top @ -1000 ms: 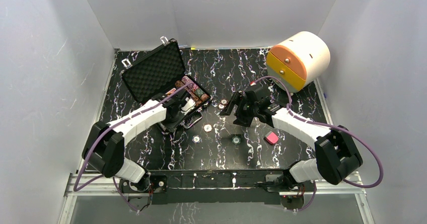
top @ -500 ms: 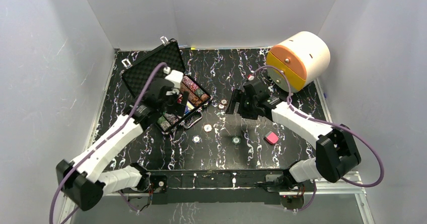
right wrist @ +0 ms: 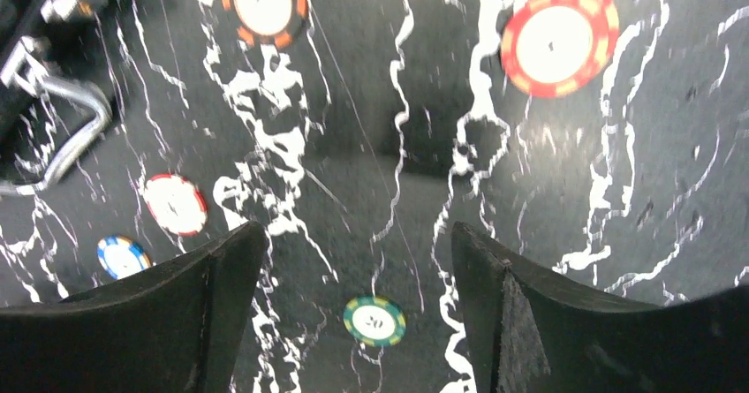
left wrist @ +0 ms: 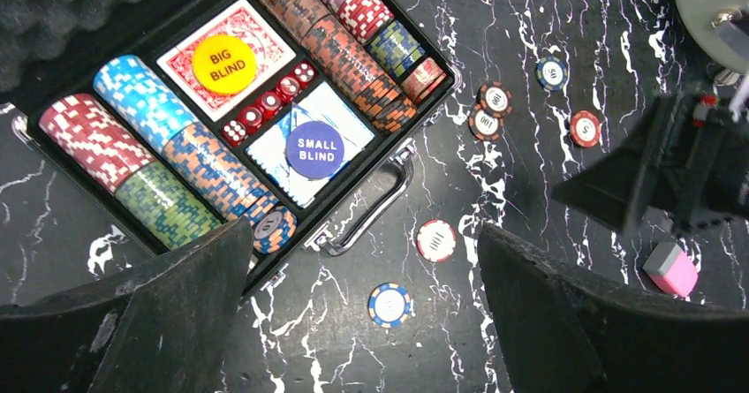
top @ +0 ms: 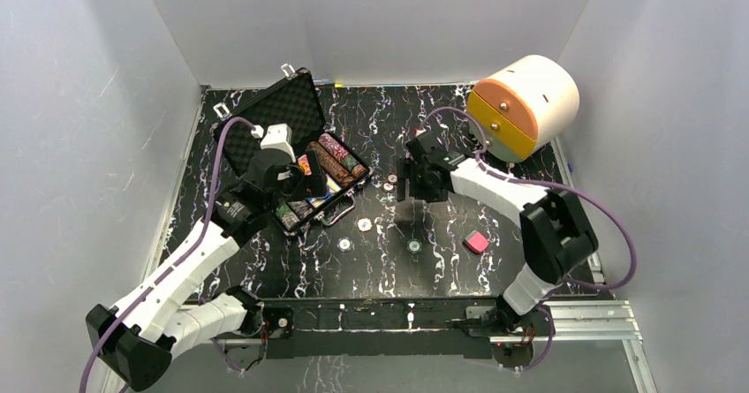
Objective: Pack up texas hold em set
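Note:
The black case (top: 231,132) lies open at the back left, its tray holding rows of coloured chips (left wrist: 159,146), a red-backed deck with a yellow BIG BLIND button (left wrist: 224,64), a SMALL BLIND button (left wrist: 312,148) and red dice (left wrist: 265,110). My left gripper (top: 305,181) (left wrist: 362,231) hovers open above the case's front edge and handle, holding nothing. Loose chips lie on the table: a red-white one (left wrist: 436,240), a blue one (left wrist: 389,305), a green one (right wrist: 374,321) and a red one (right wrist: 559,39). My right gripper (top: 411,190) (right wrist: 358,230) hangs open and empty above them.
A small pink block (top: 476,242) (left wrist: 670,268) lies right of the loose chips. A large cream-and-orange cylinder (top: 525,106) stands at the back right. The case's foam-lined lid (top: 269,124) stands open toward the back left. White walls enclose the black marbled table (top: 495,146).
My left gripper has lifted out of the case tray, drawn back and opened wide. My right gripper has lowered slightly, over the loose chips.

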